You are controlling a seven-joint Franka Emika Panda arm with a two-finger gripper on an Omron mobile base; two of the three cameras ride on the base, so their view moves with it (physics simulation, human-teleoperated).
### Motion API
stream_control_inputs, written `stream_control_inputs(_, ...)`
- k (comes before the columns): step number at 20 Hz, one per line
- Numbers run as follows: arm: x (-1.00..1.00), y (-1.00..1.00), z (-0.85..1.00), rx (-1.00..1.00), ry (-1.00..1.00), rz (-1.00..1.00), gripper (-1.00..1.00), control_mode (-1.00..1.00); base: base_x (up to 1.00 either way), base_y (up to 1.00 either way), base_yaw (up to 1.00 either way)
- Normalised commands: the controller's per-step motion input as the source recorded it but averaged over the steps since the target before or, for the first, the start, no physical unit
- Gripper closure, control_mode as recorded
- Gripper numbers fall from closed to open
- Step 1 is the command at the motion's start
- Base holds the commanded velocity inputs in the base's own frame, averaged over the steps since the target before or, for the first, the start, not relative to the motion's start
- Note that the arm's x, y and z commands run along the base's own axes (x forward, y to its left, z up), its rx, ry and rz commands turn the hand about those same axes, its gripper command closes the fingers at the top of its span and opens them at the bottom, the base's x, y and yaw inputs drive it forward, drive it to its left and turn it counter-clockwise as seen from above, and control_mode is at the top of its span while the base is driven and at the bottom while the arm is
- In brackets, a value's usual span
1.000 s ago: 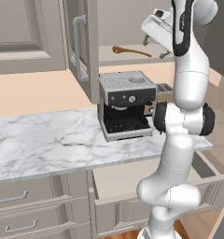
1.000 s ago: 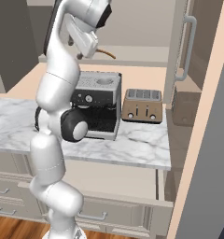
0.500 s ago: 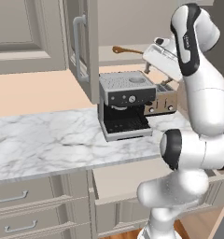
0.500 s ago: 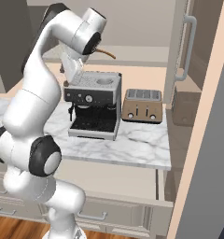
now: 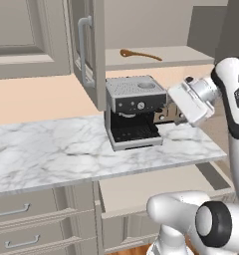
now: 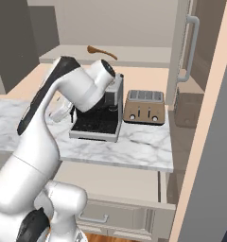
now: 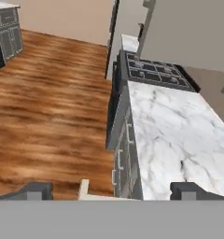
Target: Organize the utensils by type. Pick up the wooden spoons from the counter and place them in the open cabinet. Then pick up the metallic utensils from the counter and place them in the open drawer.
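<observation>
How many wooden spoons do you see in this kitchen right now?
1. An orange-brown wooden spoon lies on the shelf of the open cabinet, above the coffee machine. Another could be hidden behind the robot's arm or beyond the pictures' edges.

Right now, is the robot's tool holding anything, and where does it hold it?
Nothing is held. In the hand view the tool stands wide open with only floor and counter beyond its tips. One wooden spoon already lies on the cabinet shelf.
</observation>
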Motion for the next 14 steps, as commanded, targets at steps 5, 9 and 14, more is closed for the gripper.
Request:
stream_control_inputs(5, -0.32, 0.00, -0.12, 0.12, 0.29, -0.61, -1.00, -1.00, 0.00, 0.00, 0.00)
stream_control_inputs(9, -0.47, -0.08, 0.01, 0.03, 0.17, -0.67, -1.00, -1.00, 0.00, 0.00, 0.00)
stream_control_inputs(14, -0.53, -0.19, 0.00, 0.00, 0.18, -0.60, -1.00, -1.00, 0.00, 0.00, 0.00)
